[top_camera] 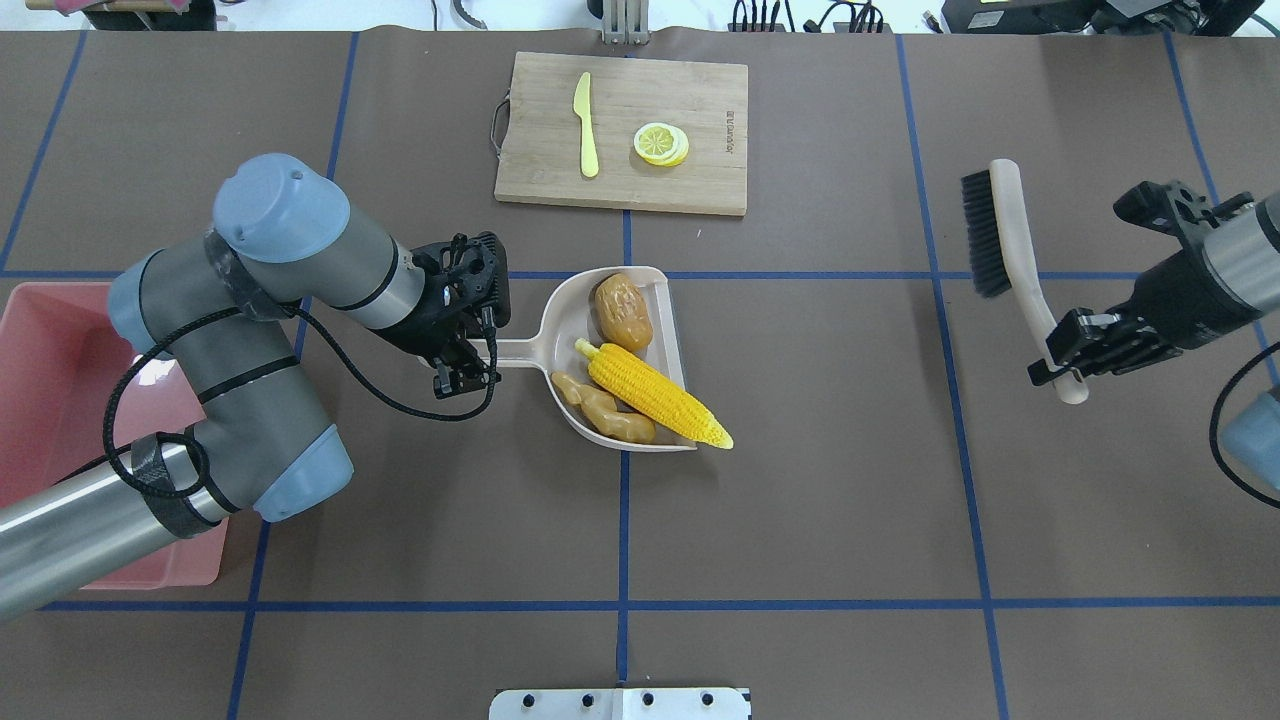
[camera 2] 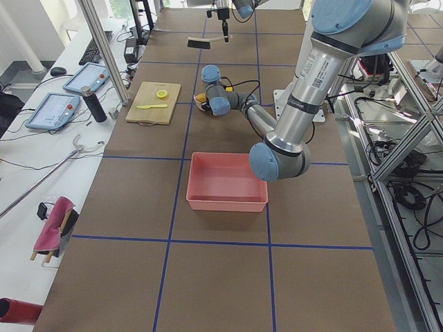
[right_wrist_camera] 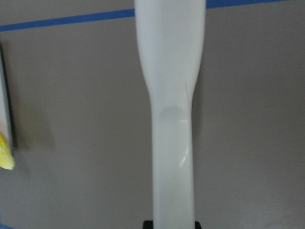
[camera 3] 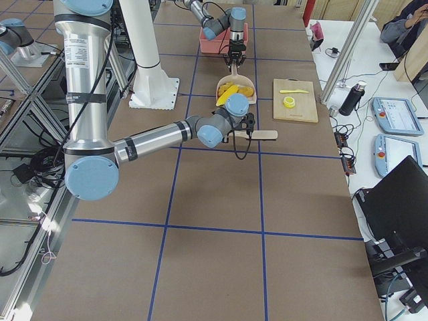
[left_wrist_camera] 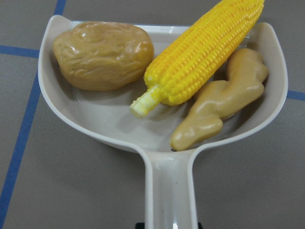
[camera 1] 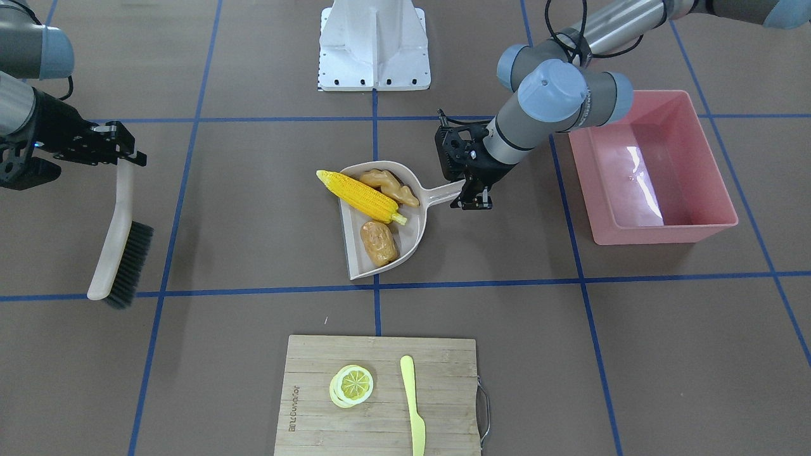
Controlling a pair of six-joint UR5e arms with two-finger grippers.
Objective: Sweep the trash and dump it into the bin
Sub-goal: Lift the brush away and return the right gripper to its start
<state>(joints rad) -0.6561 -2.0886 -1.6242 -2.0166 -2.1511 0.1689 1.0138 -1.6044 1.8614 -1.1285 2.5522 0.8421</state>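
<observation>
Left gripper: is pinching narrowly on the handle of the dustpan, which is held up off the table.
Trash: all 3 pieces are lying in the pan: the corn cob, the potato and the ginger root. The corn's tip is poking past the open lip.
Bin: is standing on the robot's left, beyond the handle end, apart from the pan and showing nothing inside.
Pan axis: is running handle to mouth, handle pointing toward the bin and mouth facing away.
Nearer arm: the left arm is reaching in from the bin's side, so the carry is likely falling to it.
Coming move: is probably calling for a lift with the mouth kept raised, then tipping over the rim. The corn is looking likeliest to slide.
Right gripper: is gripping the brush by its handle, well apart on the robot's right.
</observation>
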